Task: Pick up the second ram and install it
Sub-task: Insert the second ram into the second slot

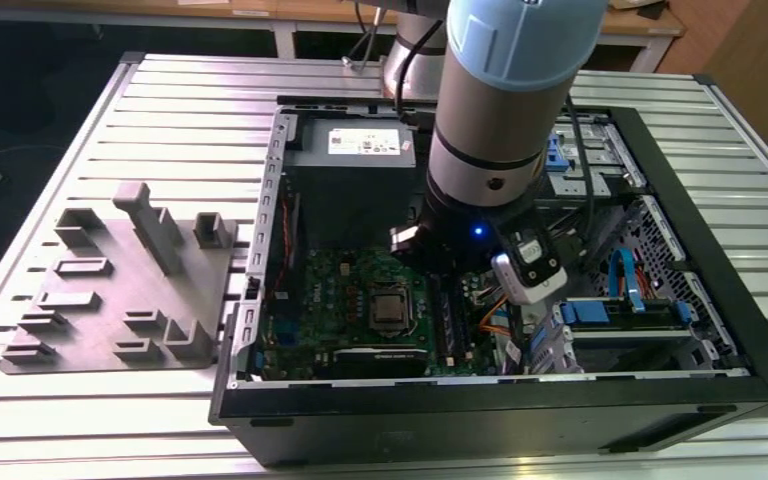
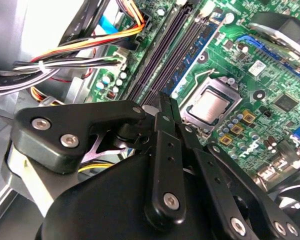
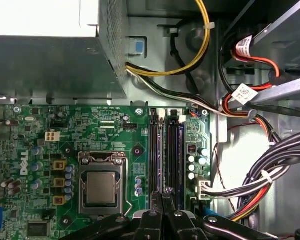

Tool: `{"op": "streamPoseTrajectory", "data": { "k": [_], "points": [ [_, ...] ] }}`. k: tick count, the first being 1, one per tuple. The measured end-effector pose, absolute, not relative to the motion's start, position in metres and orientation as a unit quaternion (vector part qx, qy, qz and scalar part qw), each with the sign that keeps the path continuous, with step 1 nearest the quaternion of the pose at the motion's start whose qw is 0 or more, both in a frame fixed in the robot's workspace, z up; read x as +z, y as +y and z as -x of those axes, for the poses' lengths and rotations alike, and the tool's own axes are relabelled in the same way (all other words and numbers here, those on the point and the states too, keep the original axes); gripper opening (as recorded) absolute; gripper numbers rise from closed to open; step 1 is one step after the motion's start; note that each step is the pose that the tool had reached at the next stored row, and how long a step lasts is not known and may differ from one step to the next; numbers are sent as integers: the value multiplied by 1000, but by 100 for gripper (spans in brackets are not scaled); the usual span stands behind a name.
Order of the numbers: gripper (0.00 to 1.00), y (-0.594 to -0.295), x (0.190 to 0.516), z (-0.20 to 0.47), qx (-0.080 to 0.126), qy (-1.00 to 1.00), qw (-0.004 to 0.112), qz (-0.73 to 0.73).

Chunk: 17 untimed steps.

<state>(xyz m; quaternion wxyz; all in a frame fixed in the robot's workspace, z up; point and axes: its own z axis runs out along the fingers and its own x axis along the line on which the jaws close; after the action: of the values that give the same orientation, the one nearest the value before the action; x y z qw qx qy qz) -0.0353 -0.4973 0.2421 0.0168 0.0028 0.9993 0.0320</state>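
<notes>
- A Universal Robots arm (image 1: 504, 120) reaches down into an open computer case (image 1: 491, 425) lying on a slatted table (image 1: 184, 110); the grey holder block (image 1: 117, 290) sits well apart, at the exterior view's left.
- The gripper (image 2: 164, 100) hangs over the green motherboard (image 3: 105, 130), its tips over the middle of the long memory slots (image 3: 154, 155), beside the processor socket (image 3: 101, 187).
- The claw is drawn closed in both wrist views, with no gap showing at its tips; whether they pinch a stick's top edge or merely bear on it, the fingers' own bulk hides.
- A blue-backed stick with a row of dark chips stands on edge in the slot nearest the socket, running both ways from the tips; this is judged to be the second ram (image 2: 200, 47), though that is not certain.
- The step in hand reads as the install, with the pick-up done.
- Seating calls for straight, even pressure along the slot line and both white end clips caught; the bundled cables (image 3: 260, 170) lie just beside the slots and must be kept clear.
</notes>
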Motion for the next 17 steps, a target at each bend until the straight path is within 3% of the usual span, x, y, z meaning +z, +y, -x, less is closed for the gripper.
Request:
{"op": "streamPoseTrajectory", "data": {
  "k": [17],
  "points": [
    [8, -492, 233, 34, 32, 999, 17, -3]
  ]
}}
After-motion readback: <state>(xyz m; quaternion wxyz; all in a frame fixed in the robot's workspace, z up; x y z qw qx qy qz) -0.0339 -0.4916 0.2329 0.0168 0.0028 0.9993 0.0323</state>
